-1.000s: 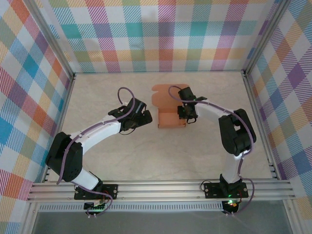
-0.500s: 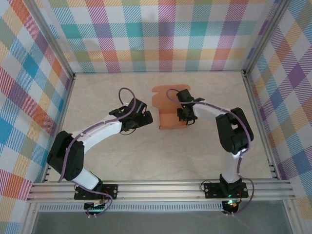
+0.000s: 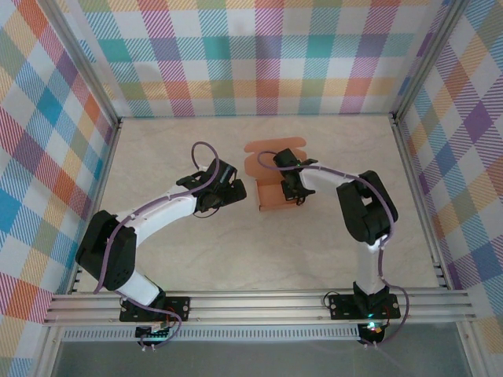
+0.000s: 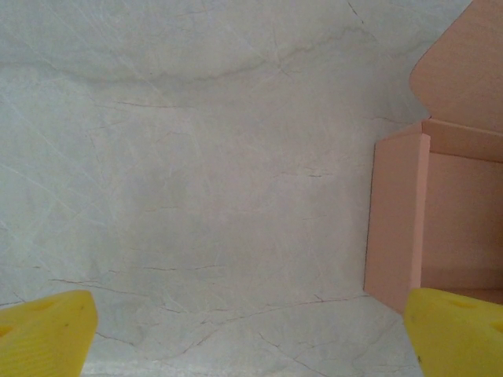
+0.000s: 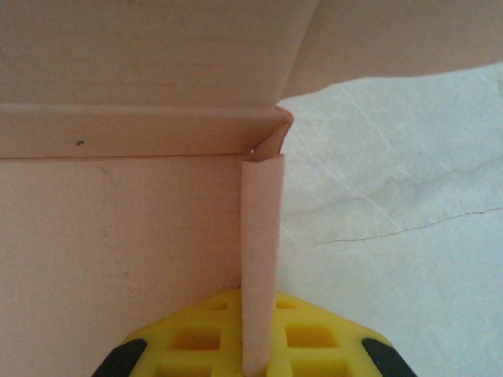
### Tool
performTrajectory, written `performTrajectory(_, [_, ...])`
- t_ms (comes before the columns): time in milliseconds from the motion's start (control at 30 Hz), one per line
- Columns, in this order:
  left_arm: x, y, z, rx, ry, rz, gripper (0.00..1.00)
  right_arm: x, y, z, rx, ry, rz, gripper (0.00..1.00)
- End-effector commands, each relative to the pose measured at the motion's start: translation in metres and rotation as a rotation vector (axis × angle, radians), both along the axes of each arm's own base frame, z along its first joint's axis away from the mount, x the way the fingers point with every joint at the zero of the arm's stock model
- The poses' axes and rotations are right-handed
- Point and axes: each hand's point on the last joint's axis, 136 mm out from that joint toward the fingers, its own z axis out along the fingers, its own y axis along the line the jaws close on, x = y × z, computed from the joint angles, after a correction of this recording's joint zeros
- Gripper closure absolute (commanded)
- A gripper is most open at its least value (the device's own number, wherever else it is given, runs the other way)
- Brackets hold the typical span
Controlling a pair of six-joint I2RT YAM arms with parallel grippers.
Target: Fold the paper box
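Paper box (image 3: 271,198): salmon-orange card, half set up, lying on the desk (image 3: 173,149) near its middle, a little toward the far side, between the two arms.
Lid flap (image 3: 263,157): flat on the desk beyond the box's tray, with rounded corners, joined to the tray's far edge.
Box seen by the right wrist camera: the floor (image 5: 118,251) fills the left, a low back wall (image 5: 134,129) runs across above it, and the right side wall (image 5: 261,259) stands upright, seen edge-on as a thin strip. A small tab curls at the corner where the two walls meet.
Right jaws: closed narrowly on the right side wall, which sits pinched between the yellow fingers (image 5: 189,345); in the overhead view the right arm (image 3: 357,208) bends in from the right and its tip rests over the tray's right edge.
Box seen by the left wrist camera: the left wall (image 4: 397,220) stands upright at the right of the view, with the inside of the tray behind it.
Left jaws: wide apart, holding nothing; one yellow fingertip (image 4: 43,330) shows in each lower corner, with bare desk between them.
Left arm (image 3: 157,216): its tip is just beside the box's left wall, not touching it.
Surround: checked cloth walls (image 3: 259,55) on three sides, an aluminium rail (image 3: 259,302) along the near edge.
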Motion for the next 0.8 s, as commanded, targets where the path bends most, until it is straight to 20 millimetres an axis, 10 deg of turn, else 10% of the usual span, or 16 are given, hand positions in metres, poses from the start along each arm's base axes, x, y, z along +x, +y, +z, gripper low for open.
performTrajectory(0, [0.000,0.003,-0.007,0.014,0.005,-0.014,0.00,-0.023,-0.027,-0.027,-0.214,0.112,-0.035,1.00])
performTrajectory(267, [0.001,0.003,-0.011,0.007,0.009,-0.016,0.00,-0.035,-0.029,-0.044,-0.305,0.151,-0.075,1.00])
performTrajectory(567, [0.000,0.005,-0.009,0.002,0.005,-0.009,0.00,-0.015,0.011,0.020,-0.026,-0.002,-0.010,1.00])
performTrajectory(767, [0.001,0.005,-0.010,0.001,0.004,-0.009,0.00,-0.016,0.020,0.022,0.031,-0.015,0.034,0.69])
